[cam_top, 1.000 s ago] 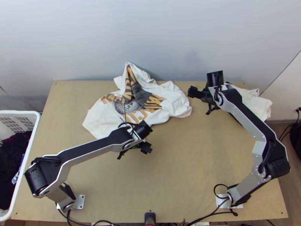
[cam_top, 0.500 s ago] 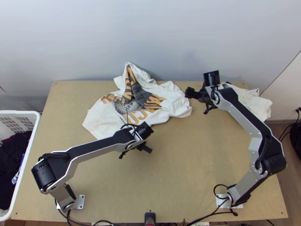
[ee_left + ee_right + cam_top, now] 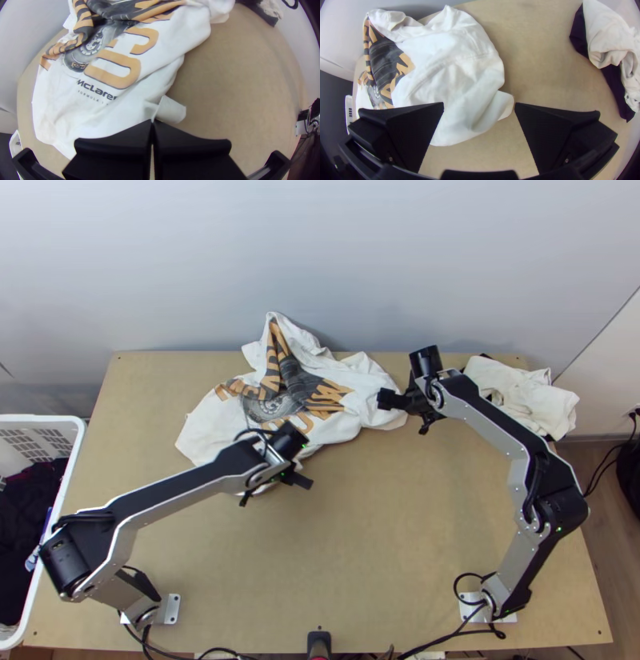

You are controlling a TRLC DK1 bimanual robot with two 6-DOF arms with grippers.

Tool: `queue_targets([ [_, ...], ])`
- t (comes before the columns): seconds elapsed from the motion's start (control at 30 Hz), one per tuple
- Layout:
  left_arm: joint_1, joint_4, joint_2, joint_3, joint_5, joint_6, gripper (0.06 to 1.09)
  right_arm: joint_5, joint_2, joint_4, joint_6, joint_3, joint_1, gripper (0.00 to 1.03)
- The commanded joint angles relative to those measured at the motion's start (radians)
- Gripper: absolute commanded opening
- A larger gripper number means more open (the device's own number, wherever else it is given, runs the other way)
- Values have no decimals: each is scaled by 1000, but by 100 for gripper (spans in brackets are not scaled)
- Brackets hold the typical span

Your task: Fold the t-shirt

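A white printed t-shirt [image 3: 366, 394] lies bunched at the counter's [image 3: 376, 564] far side, its near edge pinched by the left end effector [image 3: 152, 122]. The right end effector [image 3: 479, 104], open above the crumpled end, should grip one edge cleanly before both pull evenly.

Two jointed arms, silver-grey and black finish.
The left arm [image 3: 188, 488] and the right arm [image 3: 500, 428] are built from silver-grey metal links with black upper faces. Black cylindrical housings [image 3: 64, 570] are fitted at the elbows, and small green indicator lights [image 3: 559, 529] are shown. Loose black cables [image 3: 460, 580] are looped at the right base. Each base is carried on a pale mounting plate [image 3: 172, 610]. The jaws are formed as broad, tapered black wedges, with small screws [image 3: 566, 160] set behind them.
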Motion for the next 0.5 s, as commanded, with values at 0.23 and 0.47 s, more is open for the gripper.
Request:
queue_targets([
  [0.23,73,-27,-91,-12,0,4,10,13,48,70,-82,-38,33,20],
  [0.47,139,-35,-154,8,-2,4,10,64,-4,79,-114,-61,38,3],
])
